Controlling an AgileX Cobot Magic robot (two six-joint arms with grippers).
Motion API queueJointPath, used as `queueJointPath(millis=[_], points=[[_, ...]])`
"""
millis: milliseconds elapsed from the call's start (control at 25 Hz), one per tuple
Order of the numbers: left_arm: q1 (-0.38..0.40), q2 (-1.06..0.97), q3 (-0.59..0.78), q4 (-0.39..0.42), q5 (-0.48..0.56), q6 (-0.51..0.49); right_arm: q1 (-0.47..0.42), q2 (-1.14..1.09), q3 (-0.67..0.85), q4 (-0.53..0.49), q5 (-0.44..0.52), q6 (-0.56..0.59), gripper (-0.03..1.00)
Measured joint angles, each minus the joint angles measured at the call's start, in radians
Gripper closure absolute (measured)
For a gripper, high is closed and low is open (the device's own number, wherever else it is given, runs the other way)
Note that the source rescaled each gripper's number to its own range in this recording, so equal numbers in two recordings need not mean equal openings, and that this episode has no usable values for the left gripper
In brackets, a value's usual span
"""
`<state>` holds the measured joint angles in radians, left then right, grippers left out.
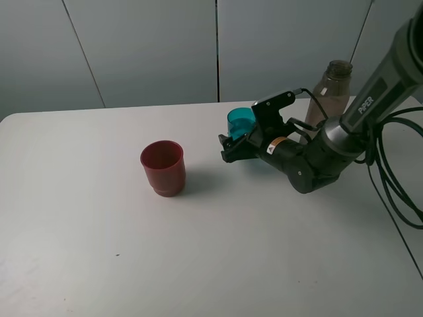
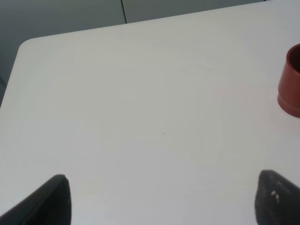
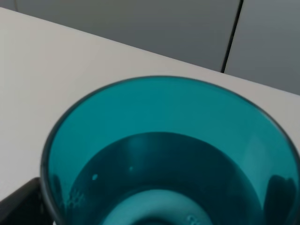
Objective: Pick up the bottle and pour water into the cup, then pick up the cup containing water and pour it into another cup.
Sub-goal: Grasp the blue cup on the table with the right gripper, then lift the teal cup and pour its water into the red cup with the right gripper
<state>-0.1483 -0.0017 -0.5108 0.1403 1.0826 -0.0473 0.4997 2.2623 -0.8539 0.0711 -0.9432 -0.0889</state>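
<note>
My right gripper (image 1: 239, 142) is shut on the teal cup (image 1: 240, 121), right of the table's middle. In the right wrist view the teal cup (image 3: 164, 154) fills the frame, with water showing inside, and the gripper (image 3: 154, 208) has one finger on each side of it. The dark red cup (image 1: 162, 167) stands upright to the left of the teal cup, apart from it; its edge also shows in the left wrist view (image 2: 290, 84). The grey-brown bottle (image 1: 332, 91) stands upright behind the right arm. My left gripper (image 2: 164, 199) is open and empty over bare table.
The white table (image 1: 99, 231) ends at a grey panelled wall (image 1: 145, 53) behind. Black cables (image 1: 396, 191) hang off the right arm near the table's right edge. The left arm does not show in the exterior high view.
</note>
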Motion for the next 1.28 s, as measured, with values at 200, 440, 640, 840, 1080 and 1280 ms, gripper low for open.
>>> queueJointPath(millis=[200,440,640,840,1080,1280], points=[[0.000,0.000,0.000,0.000,0.000,0.000,0.000,0.000,-0.002,0.000,0.002,-0.002,-0.03],[0.000,0.000,0.000,0.000,0.000,0.000,0.000,0.000,-0.013,0.023,0.007,-0.006,-0.03],[0.000,0.000,0.000,0.000,0.000,0.000,0.000,0.000,-0.027,0.023,0.009,-0.008,-0.03],[0.000,0.000,0.000,0.000,0.000,0.000,0.009,0.015,-0.029,0.028,0.011,-0.015,-0.03],[0.000,0.000,0.000,0.000,0.000,0.000,0.016,0.022,-0.030,0.030,0.016,-0.026,0.87],[0.000,0.000,0.000,0.000,0.000,0.000,0.016,0.023,-0.039,0.030,0.035,-0.031,0.86]])
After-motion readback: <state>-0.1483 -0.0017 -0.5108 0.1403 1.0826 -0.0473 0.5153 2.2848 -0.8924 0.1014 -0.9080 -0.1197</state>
